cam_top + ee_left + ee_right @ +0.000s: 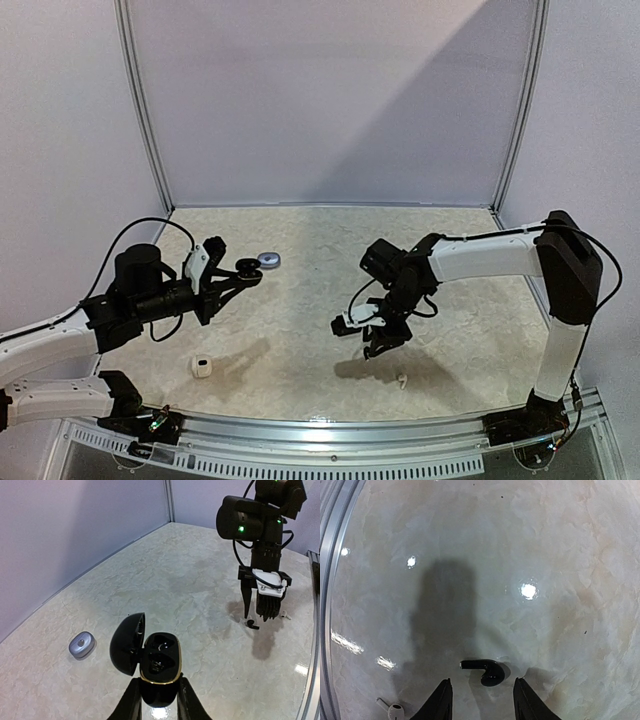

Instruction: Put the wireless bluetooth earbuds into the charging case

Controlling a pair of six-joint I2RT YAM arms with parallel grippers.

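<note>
On the table under the right gripper (481, 689), whose jaws stand apart, a black earbud (490, 674) is straddled but not yet grasped, while the open charging case (160, 662) is clamped in the left gripper (158, 690); closing on the earbud and lifting it are judged the next need.

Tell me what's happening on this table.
The left gripper holds a black charging case with its lid open. The right gripper hangs open over a black earbud lying on the table, not yet gripped. A white earbud lies near it; a grey case and a small white case sit elsewhere on the table.
</note>
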